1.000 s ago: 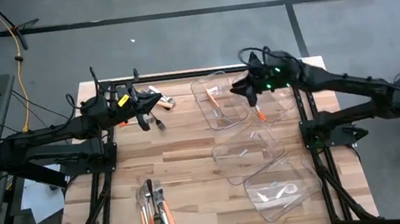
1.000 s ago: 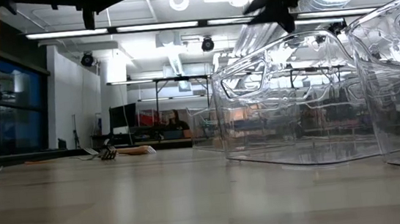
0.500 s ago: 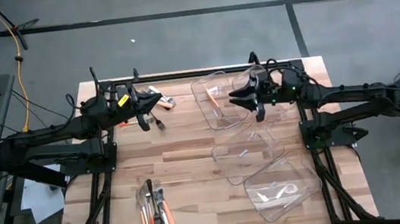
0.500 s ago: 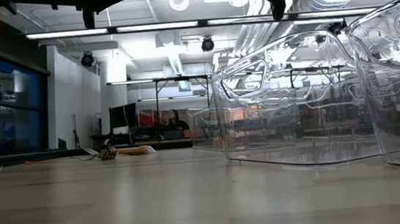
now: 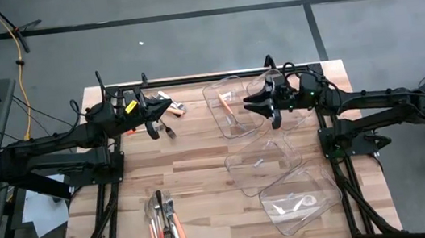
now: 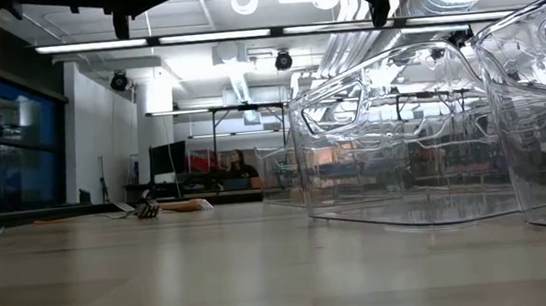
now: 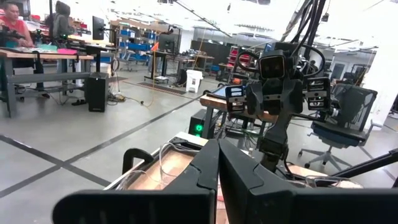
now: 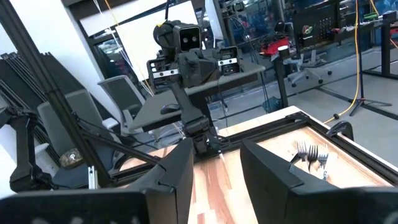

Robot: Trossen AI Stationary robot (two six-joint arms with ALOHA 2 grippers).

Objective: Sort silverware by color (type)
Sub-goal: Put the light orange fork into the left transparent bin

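below the right pincer (image 5: 258, 105), an orange-handled utensil (image 5: 226, 107) in a bin (image 5: 240, 129)

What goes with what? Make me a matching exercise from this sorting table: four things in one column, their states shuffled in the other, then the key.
Things:
1. left pincer
2. right pincer
3. orange-handled piece
4. silverware pile

States:
a. lying inside a clear bin
b. fingers shut
c. heaped on the bare wood of the table
d. fingers apart, held above a bin

Pairs: 1-b, 2-d, 3-a, 4-c
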